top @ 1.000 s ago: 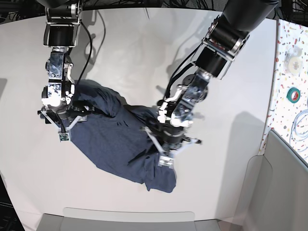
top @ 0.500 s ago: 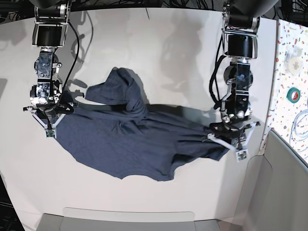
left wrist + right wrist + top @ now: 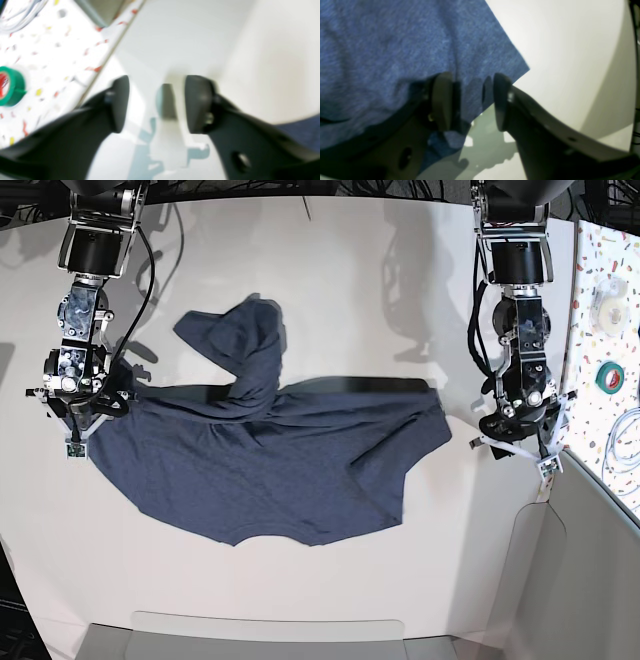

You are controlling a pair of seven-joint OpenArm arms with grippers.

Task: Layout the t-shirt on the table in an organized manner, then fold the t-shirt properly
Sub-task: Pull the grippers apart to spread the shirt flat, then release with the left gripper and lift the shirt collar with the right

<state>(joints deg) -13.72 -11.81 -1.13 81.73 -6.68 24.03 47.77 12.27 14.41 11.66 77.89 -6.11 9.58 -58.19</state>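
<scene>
Two pincers, both spread: left pincer (image 3: 155,105) hovering over bare table (image 3: 200,37), pinching nothing, right pincer (image 3: 470,102) straddling a shirt (image 3: 270,470) corner without clamping it. Shirt lying rumpled mid-table, one end bunched up, other corner stopping just short of left pincer.

**Clearance and obstructions on the work surface**

The t-shirt (image 3: 270,470) covers the centre of the table (image 3: 330,270), with a bunched fold raised toward the far side. Bare surface lies beyond it, along the near edge and between its hem and the left gripper (image 3: 520,442). A speckled strip (image 3: 600,330) carrying a green tape roll (image 3: 610,376) borders that gripper's outer side
</scene>
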